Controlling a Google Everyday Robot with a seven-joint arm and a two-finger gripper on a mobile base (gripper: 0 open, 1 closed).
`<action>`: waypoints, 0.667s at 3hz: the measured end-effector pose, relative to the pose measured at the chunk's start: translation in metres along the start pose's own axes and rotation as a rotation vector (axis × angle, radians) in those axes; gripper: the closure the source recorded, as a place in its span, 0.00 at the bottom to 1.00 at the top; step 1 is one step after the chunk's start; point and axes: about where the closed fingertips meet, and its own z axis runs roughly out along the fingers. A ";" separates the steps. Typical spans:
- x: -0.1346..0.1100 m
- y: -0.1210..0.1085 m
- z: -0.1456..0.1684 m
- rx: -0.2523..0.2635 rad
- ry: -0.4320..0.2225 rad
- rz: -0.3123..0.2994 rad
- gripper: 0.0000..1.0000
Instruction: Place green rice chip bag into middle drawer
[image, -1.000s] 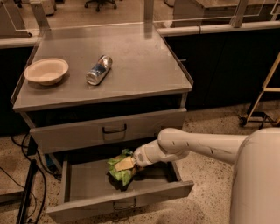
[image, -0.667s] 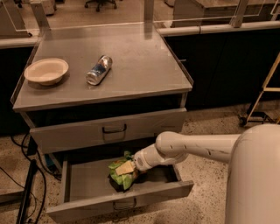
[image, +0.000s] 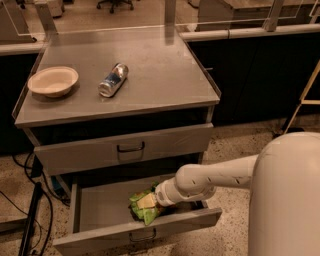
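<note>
The green rice chip bag (image: 143, 206) is crinkled, with a pale chip picture, and lies inside the open middle drawer (image: 100, 215), near the drawer's middle and close to its front panel. My gripper (image: 156, 199) reaches down into the drawer from the right and is right at the bag's right side. The white forearm (image: 210, 181) crosses over the drawer's right part, and the wrist hides the gripper's tip and the bag's right edge.
The upper handled drawer (image: 127, 148) stands slightly pulled out above. On the cabinet top lie a silver-blue can (image: 113, 80) on its side and a pale bowl (image: 52, 81). Cables (image: 35, 210) run on the floor at the left. My white base (image: 287, 200) fills the right.
The bag and my gripper have sunk a little lower and toward the front of the middle drawer. The can, the bowl and the drawers have not moved.
</note>
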 end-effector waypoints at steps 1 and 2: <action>-0.024 0.005 -0.004 0.030 -0.054 -0.022 1.00; -0.028 0.006 -0.007 0.034 -0.062 -0.029 1.00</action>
